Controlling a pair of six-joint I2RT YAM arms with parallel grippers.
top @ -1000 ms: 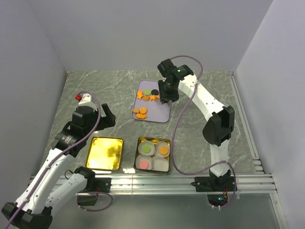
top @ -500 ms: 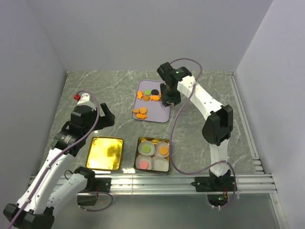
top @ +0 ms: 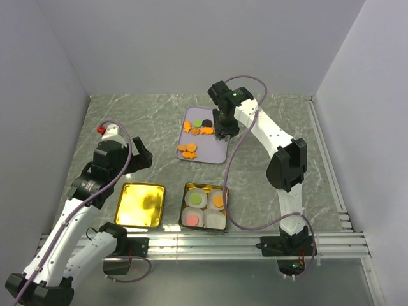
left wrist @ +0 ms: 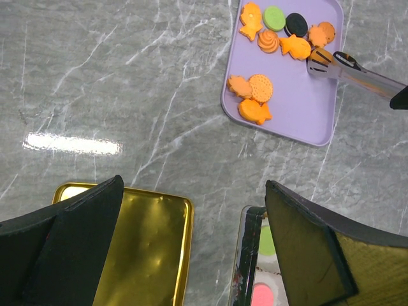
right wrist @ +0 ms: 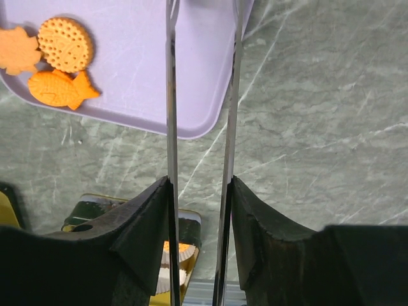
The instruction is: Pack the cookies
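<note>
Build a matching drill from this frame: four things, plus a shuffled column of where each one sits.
Things:
1. black cookie
2. tongs
3. pink cookie
4. gold tin

Places:
A. in a paper cup inside the cup tin
B. on the table, left of the cup tin
C. on the purple tray, next to the green cookie
D. held in the right gripper, tips over the purple tray

Pairs: 1-C, 2-D, 3-A, 4-B.
</note>
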